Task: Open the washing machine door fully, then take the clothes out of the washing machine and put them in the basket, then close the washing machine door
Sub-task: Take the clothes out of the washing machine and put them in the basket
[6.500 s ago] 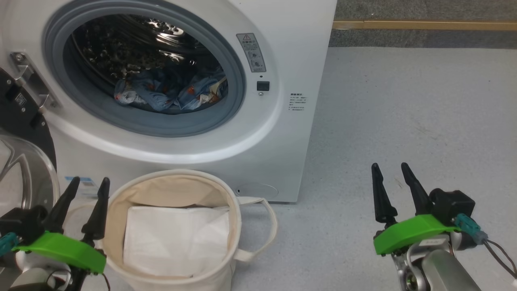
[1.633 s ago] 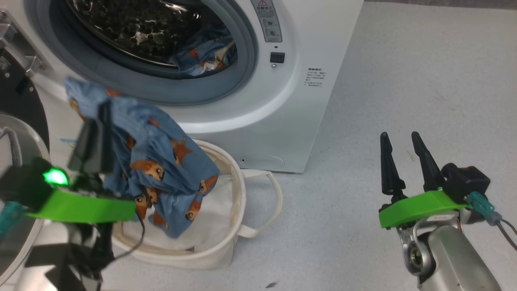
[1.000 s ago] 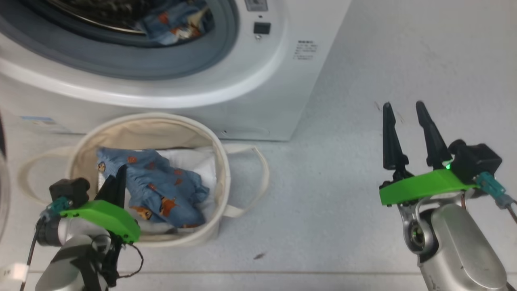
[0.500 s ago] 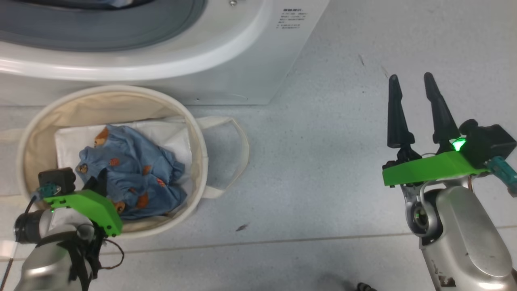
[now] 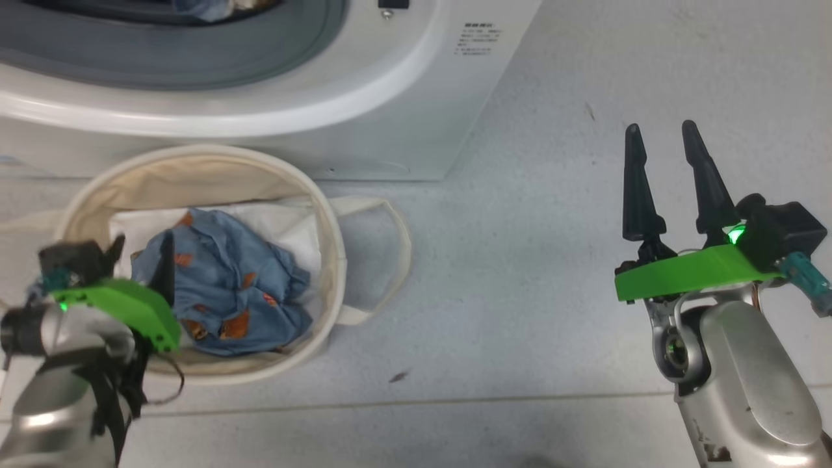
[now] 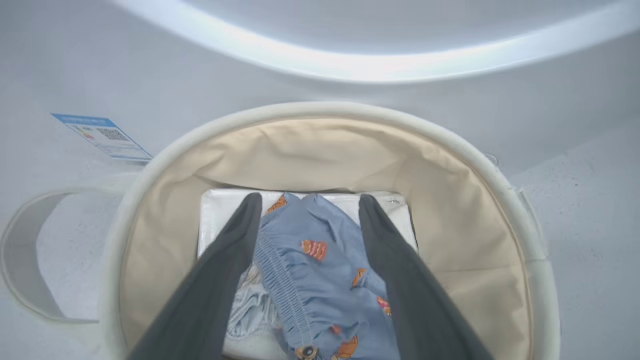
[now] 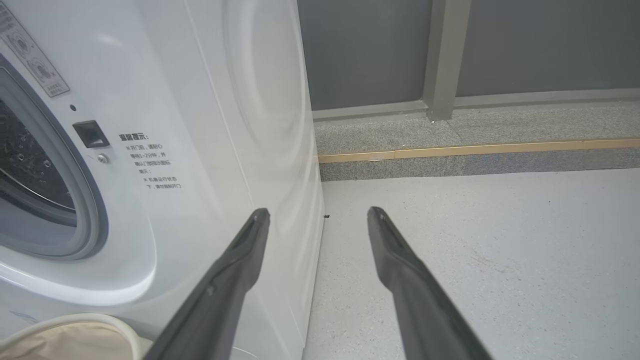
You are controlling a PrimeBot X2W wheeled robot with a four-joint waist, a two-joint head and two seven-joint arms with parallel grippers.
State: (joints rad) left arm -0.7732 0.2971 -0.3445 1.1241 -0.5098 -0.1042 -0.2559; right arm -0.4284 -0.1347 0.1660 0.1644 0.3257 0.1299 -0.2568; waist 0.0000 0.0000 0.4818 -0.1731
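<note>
The blue printed clothes (image 5: 227, 292) lie crumpled in the basket (image 5: 195, 151), on top of a white folded sheet (image 5: 286, 218), right in front of the washing machine (image 5: 390, 123). The left fingers (image 6: 232, 245) are spread wide, above the basket and clear of the garment, gripping nothing. My worry is that a fold catches on a finger if that arm dips and lifts again. Then the garment gets dragged over the rim, or the soft basket tips with it. More blue cloth (image 5: 198, 8) shows in the machine's opening, and shutting the door now would leave it inside. The right fingers (image 5: 638, 195) are parted too, empty, over the floor (image 5: 520, 214) well apart from the basket. Counting: one machine, one basket with two loop handles (image 5: 398, 260), one sheet, one garment in the basket, one bunch of cloth in the machine, two pairs of fingers.
</note>
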